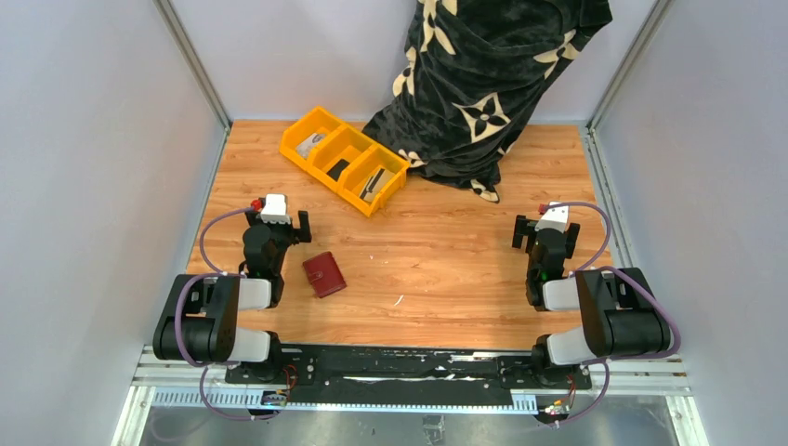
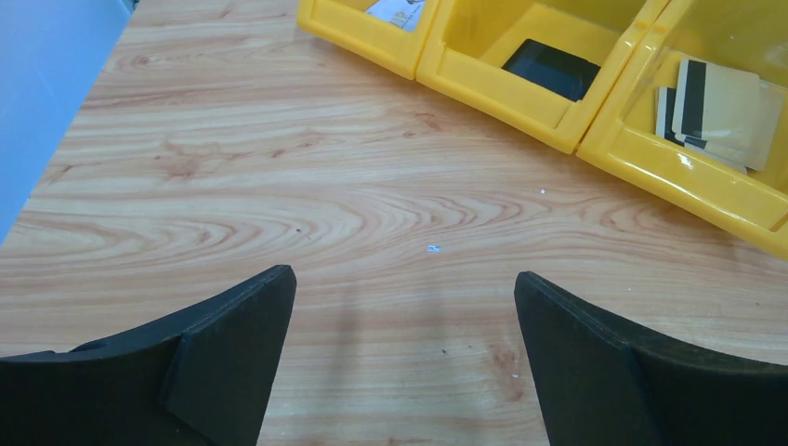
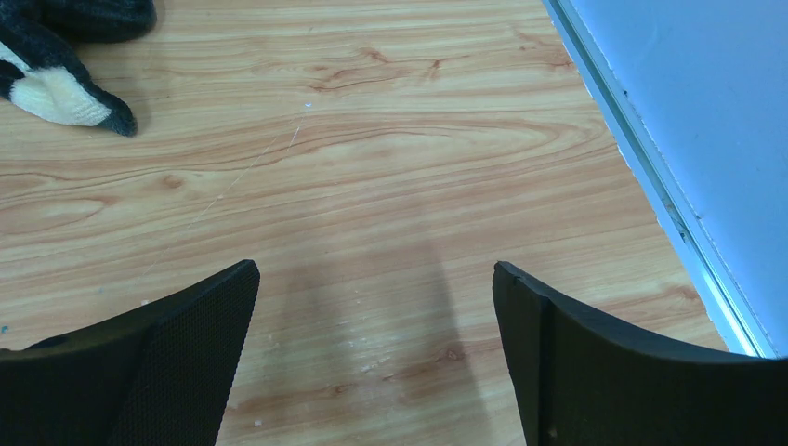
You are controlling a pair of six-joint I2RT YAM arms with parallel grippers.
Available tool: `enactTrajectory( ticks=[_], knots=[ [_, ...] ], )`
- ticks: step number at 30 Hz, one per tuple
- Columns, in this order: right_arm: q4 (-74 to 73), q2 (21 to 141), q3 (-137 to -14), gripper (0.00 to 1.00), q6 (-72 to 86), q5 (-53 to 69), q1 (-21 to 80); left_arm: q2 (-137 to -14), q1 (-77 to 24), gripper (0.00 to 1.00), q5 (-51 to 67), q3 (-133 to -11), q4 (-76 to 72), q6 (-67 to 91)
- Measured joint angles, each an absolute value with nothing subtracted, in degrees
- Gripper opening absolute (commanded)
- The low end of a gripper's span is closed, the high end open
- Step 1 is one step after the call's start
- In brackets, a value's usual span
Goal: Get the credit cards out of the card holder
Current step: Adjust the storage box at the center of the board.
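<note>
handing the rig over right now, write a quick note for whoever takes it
Left gripper: open, empty, over bare table, short of the yellow bin.
Right gripper: open, empty, over bare table near the right wall.
Card holder: lies closed on the table beside the left arm, apart from both grippers.
Loose cards lie in an end compartment of the yellow bin; where they came from cannot be told.
Done: nothing that shows; the card holder is not yet opened.
Left: grasp and open the card holder, then pull the credit cards out.
</note>
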State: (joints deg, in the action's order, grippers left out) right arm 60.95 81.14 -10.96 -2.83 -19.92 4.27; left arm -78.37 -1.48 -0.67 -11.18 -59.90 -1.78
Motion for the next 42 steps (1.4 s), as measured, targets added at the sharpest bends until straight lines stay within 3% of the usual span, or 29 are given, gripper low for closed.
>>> enactTrajectory(
  ticks=[18, 23, 29, 37, 42],
  knots=[
    [61.4, 81.1, -11.0, 1.0, -3.0, -20.0, 4.3, -78.0, -1.5, 1.0, -0.5, -11.3, -59.2, -1.9],
    [56.0, 76.3, -12.4, 1.0, -4.0, -25.8, 7.3, -71.9, -0.5, 1.0, 0.2, -18.4, -45.1, -2.0],
    [32.2, 69.4, -29.0, 1.0, -0.3, -30.7, 8.4, -64.0, 3.5, 1.0, 5.3, -26.8, -32.0, -2.6],
    [23.5, 61.6, -32.3, 1.0, 16.1, -15.3, 8.3, -66.3, 7.5, 1.0, 16.4, -44.0, -6.8, -4.6],
    [13.3, 64.3, -41.5, 0.99, 19.8, -9.6, 10.7, -69.3, 7.9, 1.0, 19.0, -55.1, 6.2, -7.9]
  ],
)
